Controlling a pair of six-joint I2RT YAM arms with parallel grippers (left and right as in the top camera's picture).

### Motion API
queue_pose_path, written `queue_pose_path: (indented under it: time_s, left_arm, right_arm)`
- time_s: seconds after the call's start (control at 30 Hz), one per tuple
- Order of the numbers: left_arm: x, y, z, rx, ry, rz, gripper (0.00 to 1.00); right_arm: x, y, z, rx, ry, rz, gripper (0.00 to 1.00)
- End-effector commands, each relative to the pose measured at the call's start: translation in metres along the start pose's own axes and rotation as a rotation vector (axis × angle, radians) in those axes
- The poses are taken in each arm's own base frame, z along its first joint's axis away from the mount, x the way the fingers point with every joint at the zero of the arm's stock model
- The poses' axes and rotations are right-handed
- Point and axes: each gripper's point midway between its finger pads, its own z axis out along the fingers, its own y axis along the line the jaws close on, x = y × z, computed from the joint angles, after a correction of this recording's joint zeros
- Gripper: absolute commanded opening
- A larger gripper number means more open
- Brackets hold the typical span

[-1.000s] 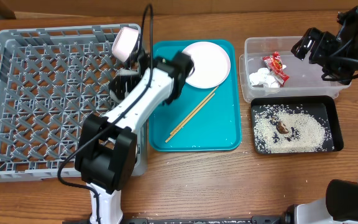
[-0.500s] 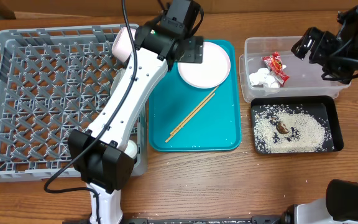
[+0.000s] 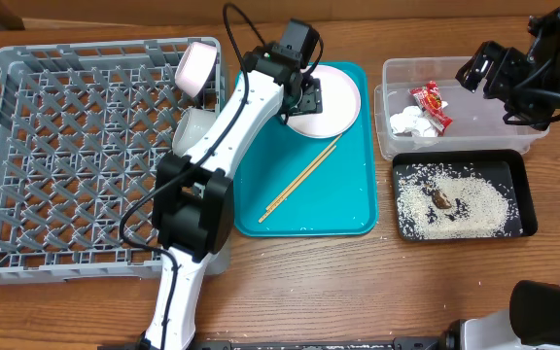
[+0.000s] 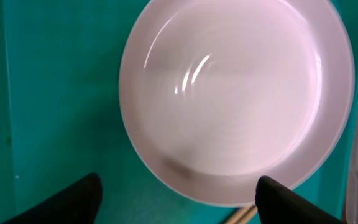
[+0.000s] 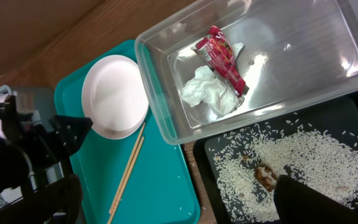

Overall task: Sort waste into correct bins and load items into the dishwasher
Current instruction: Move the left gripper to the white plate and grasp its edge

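The round pale-pink plate point(image 3: 331, 105) point(image 4: 238, 93) lies at the far end of a teal tray point(image 3: 348, 194). Two wooden chopsticks point(image 3: 299, 180) point(image 5: 128, 168) lie just below it. My left gripper point(image 3: 304, 92) point(image 4: 178, 190) hovers open over the plate's left rim and holds nothing. In the grey dishwasher rack point(image 3: 66, 146), a pink bowl point(image 3: 197, 66) and a pale bowl point(image 3: 192, 126) stand at the right side. The clear tub point(image 3: 474, 122) holds the red-and-white wrapper point(image 3: 431, 105) and the tissue point(image 3: 408, 122). The black tray point(image 3: 523, 194) holds rice point(image 3: 465, 199) and a brown scrap point(image 3: 442, 199). My right gripper point(image 3: 479, 68) point(image 5: 179, 199) is open and high over the tub.
The left arm point(image 3: 222, 146) stretches from the table's front edge across the rack's right rim to the tray. No stray rice grains dot the teal tray. Bare wooden table point(image 3: 387, 282) shows in front of the tray and the bins.
My left arm has swung right from the rack's edge to the plate and come down closer to it. The right arm has not moved.
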Motion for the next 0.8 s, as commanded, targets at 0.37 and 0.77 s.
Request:
queue_pose_path:
  time_s: [0.37,0.77]
  left_arm:
    - [0.003,0.028,0.045,-0.102,0.015,-0.227,0.59]
    - [0.011,0.035,0.063,-0.127,0.042,-0.248,0.21]
  right_arm:
    - [-0.004,0.006,-0.011,-0.013,-0.034,-0.013,1.0]
    - [-0.003,0.005,-0.011,-0.012,-0.031,-0.012,1.0]
